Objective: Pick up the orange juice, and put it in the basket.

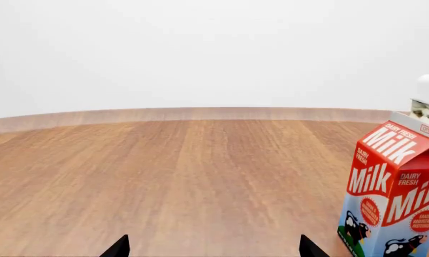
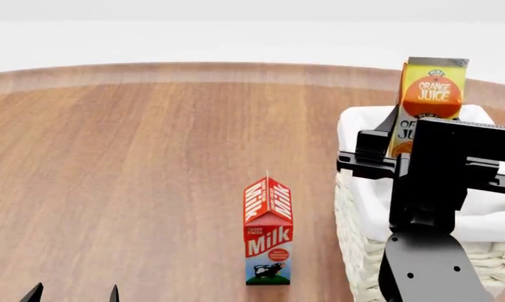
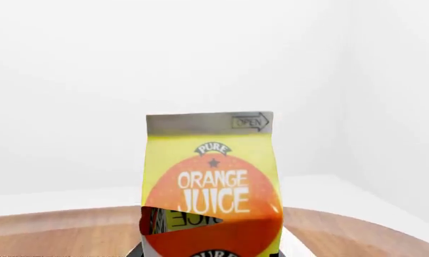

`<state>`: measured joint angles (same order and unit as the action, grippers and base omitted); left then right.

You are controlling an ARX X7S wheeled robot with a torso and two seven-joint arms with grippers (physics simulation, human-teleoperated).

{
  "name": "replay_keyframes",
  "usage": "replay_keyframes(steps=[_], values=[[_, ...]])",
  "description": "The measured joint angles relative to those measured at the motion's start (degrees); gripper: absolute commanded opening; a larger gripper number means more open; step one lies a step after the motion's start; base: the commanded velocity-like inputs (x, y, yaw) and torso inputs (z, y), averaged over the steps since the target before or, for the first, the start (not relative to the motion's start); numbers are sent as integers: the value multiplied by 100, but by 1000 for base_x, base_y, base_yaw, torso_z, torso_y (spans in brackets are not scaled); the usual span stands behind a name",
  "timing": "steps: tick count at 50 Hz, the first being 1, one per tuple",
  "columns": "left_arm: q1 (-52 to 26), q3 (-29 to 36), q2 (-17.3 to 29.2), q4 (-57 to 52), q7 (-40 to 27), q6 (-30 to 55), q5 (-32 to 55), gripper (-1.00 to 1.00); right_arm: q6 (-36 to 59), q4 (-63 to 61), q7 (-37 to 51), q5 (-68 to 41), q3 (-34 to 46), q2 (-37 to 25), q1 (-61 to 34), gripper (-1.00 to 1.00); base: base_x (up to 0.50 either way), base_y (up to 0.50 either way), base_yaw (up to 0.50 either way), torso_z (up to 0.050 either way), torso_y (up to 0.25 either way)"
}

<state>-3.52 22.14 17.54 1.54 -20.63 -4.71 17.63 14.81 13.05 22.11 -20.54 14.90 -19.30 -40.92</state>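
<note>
Idling low at near edge of tabletop (image 2: 135, 176), left fingers (image 2: 72, 294) spread, empty. Right gripper (image 2: 403, 165) pinching orange juice (image 2: 429, 104), carton upright, long axis vertical, held directly above basket (image 2: 362, 245); straight drop should land it.

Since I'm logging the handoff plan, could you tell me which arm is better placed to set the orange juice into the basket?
The right. Its gripper already holds the orange juice above the basket, while the left gripper sits low and open to the left of the milk carton.
</note>
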Motion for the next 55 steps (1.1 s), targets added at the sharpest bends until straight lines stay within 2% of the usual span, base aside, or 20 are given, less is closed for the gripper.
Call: replay_keyframes(steps=[55], values=[[-21,69,46,8,-56,-26,47,100,-1573,2821,-286,338,68,426,-656,-100,0,0,0,0,1]])
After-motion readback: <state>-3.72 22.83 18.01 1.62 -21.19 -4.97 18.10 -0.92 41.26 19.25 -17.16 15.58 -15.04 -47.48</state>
